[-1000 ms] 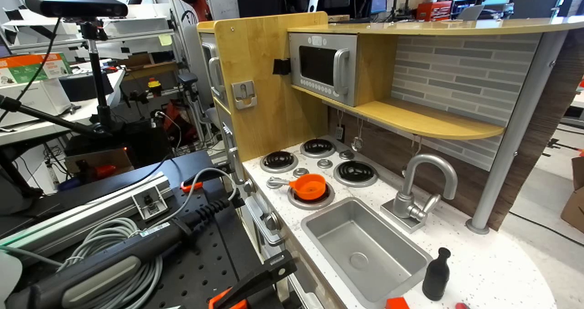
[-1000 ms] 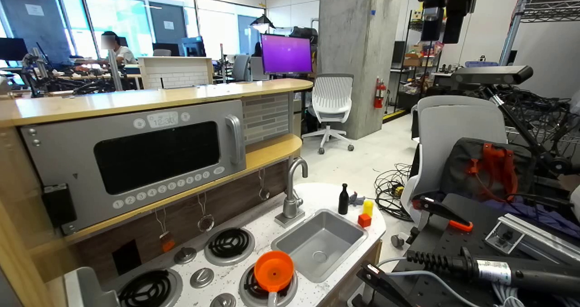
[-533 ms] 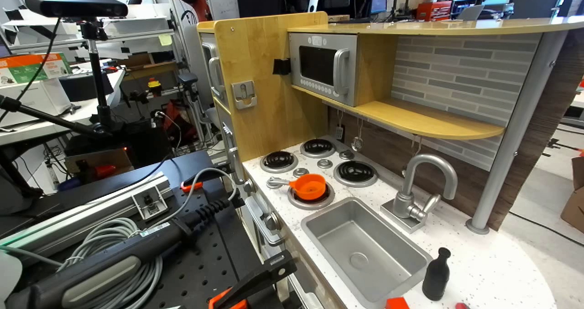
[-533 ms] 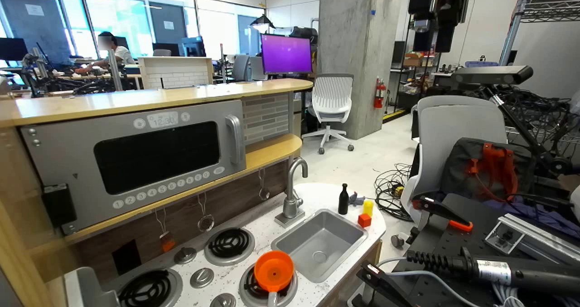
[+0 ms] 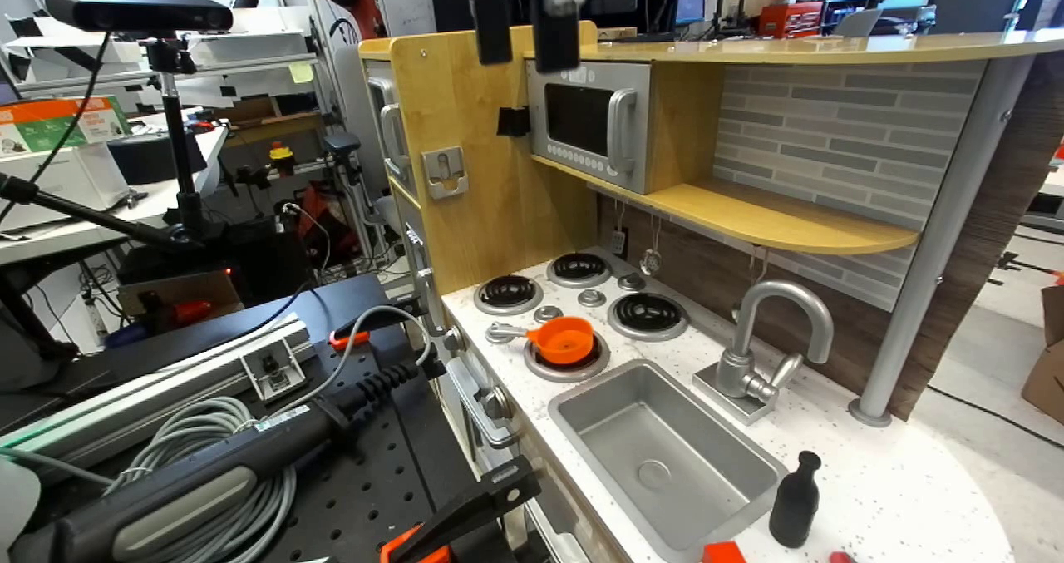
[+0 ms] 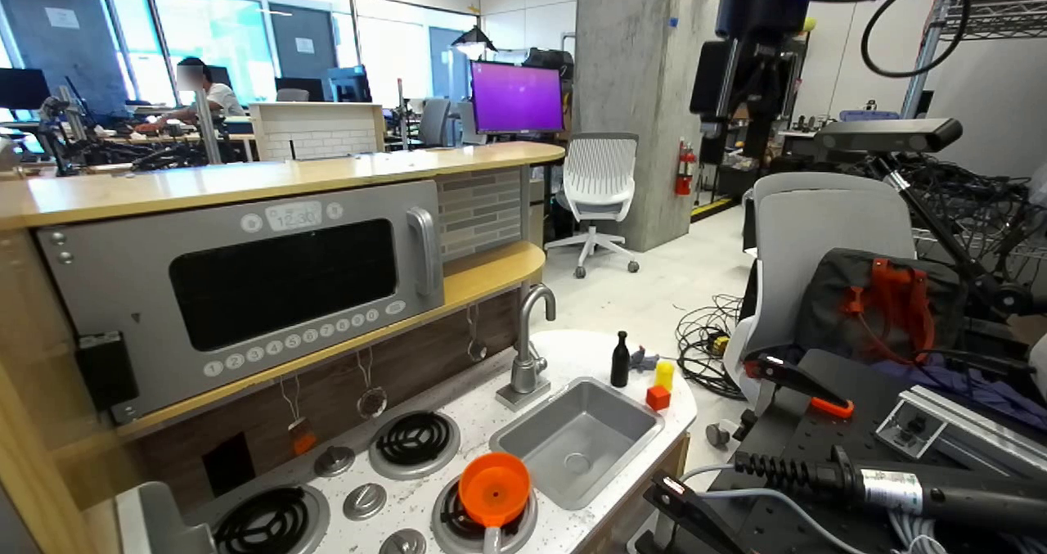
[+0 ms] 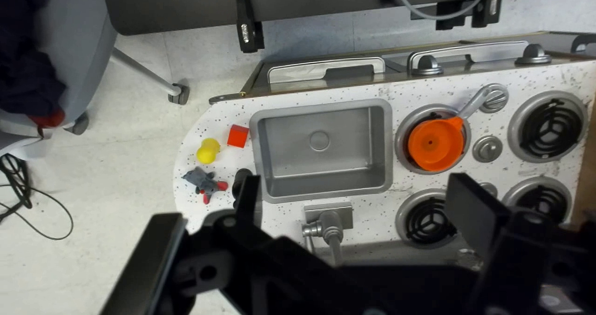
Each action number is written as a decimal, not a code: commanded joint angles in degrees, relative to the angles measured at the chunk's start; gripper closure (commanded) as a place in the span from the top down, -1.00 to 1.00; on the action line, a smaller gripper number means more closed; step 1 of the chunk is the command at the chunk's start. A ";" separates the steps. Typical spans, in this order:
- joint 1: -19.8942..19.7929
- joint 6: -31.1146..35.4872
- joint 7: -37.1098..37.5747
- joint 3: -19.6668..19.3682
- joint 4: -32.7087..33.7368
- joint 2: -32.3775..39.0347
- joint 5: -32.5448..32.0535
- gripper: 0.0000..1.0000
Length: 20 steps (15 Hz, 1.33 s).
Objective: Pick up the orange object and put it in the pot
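The gripper [image 7: 356, 184] hangs well above the kitchen set, its two fingers [image 7: 472, 208] spread wide apart in the wrist view. In an exterior view it shows at the top edge, dark against the wooden panel [image 5: 499, 205] and the corner of the microwave [image 5: 582, 143].

The small orange block [image 7: 238, 136] sits on the white speckled tabletop [image 5: 898, 480], just beside the short end of the grey sink [image 7: 321, 109] (whether block and rim touch, I cannot tell). A yellow toy [image 7: 208, 150] rests near the block, with a grey toy with red tips [image 7: 203, 181] close by. A black bottle [image 6: 620, 362] stands upright near the same end of the sink, and the faucet [image 6: 525, 367] rises along one long side.

The round orange pot [image 7: 435, 145] rests on a burner [image 7: 401, 140] just past the sink's opposite end, so the sink lies between block and pot. Its grey handle [image 7: 474, 103] overlaps a stove knob [image 7: 498, 101] in the wrist view.
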 commanded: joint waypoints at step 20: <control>-6.96 19.29 -9.87 -4.63 24.87 54.38 -3.39 1.00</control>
